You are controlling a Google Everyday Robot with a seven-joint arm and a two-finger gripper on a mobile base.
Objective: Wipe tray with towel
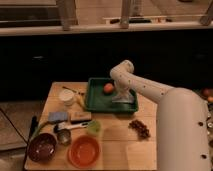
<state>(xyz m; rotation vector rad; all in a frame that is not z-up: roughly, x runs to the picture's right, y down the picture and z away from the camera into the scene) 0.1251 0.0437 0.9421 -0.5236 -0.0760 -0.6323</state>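
Tray [96, 101], dark green, sits at the surface's [115, 144] far edge, nearer the far right corner. Pincer [123, 96] is down inside it, on the right half. Spread or pressed together: can't tell. Pale patch [125, 99] under it could be the towel, can't confirm. Orange round object [108, 88] lies in the tray just left of the pincer. Looks like the wiping step is in hand. To do it well: light steady downward pressure, strokes parallel to the rim, reach the corners, steer round the orange object, don't shove the tray toward the orange bowl [84, 151] at the near edge.
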